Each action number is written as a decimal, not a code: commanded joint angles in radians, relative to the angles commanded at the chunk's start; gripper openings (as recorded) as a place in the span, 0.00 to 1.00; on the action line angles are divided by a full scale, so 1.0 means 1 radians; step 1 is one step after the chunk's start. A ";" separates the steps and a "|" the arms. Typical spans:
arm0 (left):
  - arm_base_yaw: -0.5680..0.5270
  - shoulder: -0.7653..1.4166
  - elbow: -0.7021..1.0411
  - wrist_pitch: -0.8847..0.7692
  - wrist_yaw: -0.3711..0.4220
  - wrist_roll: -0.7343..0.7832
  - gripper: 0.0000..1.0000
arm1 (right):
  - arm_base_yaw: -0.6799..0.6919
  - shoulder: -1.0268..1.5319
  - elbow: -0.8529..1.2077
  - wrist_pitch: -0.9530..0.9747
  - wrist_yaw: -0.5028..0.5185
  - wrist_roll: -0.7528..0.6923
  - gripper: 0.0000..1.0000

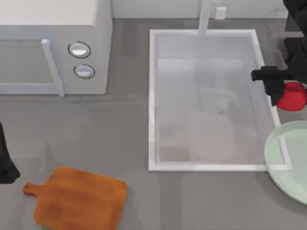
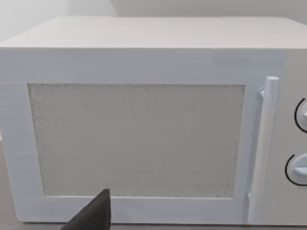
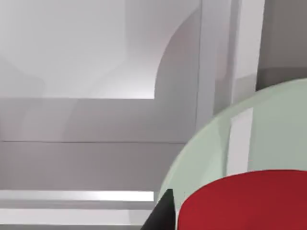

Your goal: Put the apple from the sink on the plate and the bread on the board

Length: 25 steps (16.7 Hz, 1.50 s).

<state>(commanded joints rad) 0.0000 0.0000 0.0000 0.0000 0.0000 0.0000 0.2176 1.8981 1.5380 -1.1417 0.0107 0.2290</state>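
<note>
Gripping rounded red apple (image 1: 293,96) | right claw (image 1: 279,91) | above sink (image 1: 152,100) rim

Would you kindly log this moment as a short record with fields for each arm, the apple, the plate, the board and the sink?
right gripper: over the sink's right rim, shut on the apple
apple: held, just beyond the plate's far edge
plate: table's right edge, overlapping the sink's near right corner
board: near left of table, bare
sink: basin holds nothing
left gripper: parked at the left edge, facing the microwave
</note>
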 joint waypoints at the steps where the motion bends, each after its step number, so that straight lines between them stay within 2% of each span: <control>1: 0.000 0.000 0.000 0.000 0.000 0.000 1.00 | -0.021 -0.035 -0.036 -0.007 -0.002 -0.021 0.00; 8: 0.000 0.000 0.000 0.000 0.000 0.000 1.00 | -0.131 -0.218 -0.231 -0.048 -0.010 -0.131 0.00; 15: 0.000 0.000 0.000 0.000 0.000 0.000 1.00 | -0.145 -0.242 -0.257 -0.054 -0.011 -0.145 0.00; 25: 0.000 0.000 0.000 0.000 0.000 0.000 1.00 | -0.145 -0.242 -0.257 -0.054 -0.011 -0.145 0.75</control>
<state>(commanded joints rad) 0.0000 0.0000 0.0000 0.0000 0.0000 0.0000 0.0727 1.6563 1.2810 -1.1956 0.0001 0.0840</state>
